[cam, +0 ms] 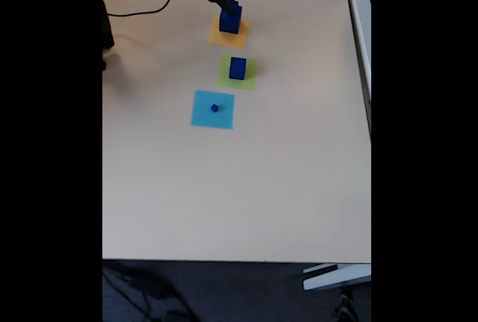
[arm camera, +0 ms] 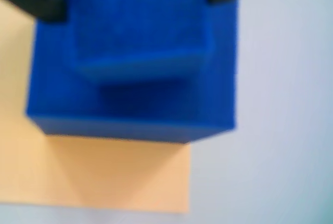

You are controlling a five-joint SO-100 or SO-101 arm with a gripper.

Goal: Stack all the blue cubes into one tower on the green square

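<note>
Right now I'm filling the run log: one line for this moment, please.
gripper: around smaller blue cube, open/shut unclear | sits on large blue cube | on orange square | green square: one cube | light blue square: tiny cube

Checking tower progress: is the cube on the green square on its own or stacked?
On its own: the fixed view shows a single blue cube on the green square, nothing on top.
</note>
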